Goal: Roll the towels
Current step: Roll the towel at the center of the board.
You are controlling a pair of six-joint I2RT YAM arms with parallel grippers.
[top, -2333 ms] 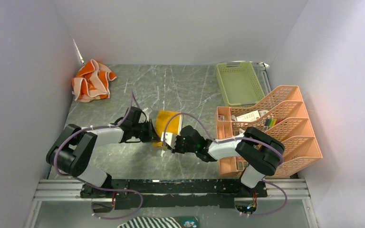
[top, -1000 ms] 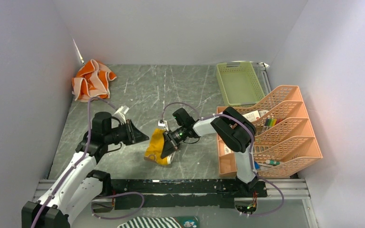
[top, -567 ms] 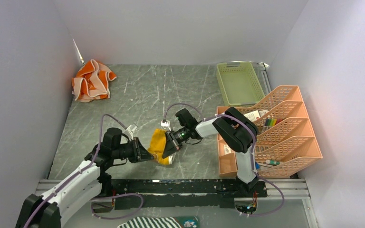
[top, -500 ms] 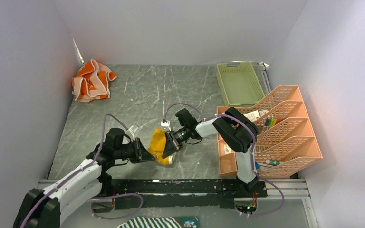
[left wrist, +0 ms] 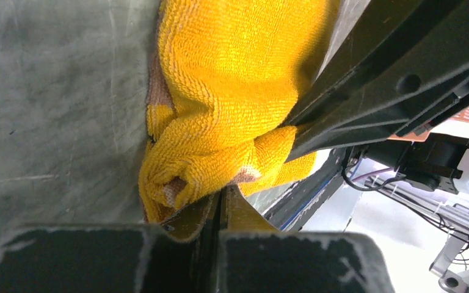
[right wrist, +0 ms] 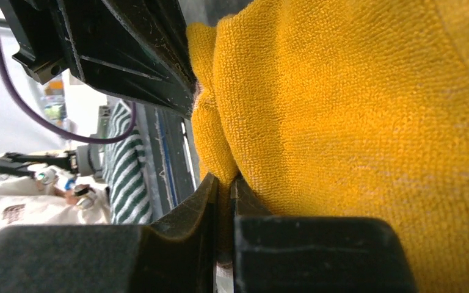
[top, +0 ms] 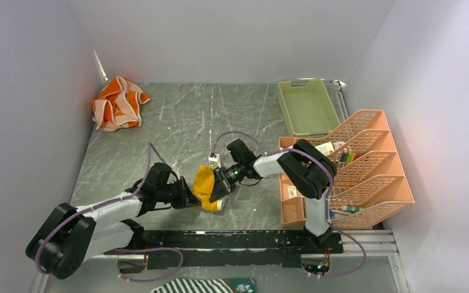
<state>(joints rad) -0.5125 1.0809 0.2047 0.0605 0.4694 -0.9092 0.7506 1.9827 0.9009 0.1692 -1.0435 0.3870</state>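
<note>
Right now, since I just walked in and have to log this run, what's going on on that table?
Both arms are working on the mustard-yellow towel, bunched up near the front middle of the table. The left pincer and the right pincer are each shut on a fold of it, from opposite sides. The orange towel lies crumpled in the far left corner, with neither arm near it.

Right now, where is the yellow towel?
In the top view, the yellow towel sits bunched near the front middle of the table, pinched between the left claw and the right claw, left of the peach organizer.
</note>
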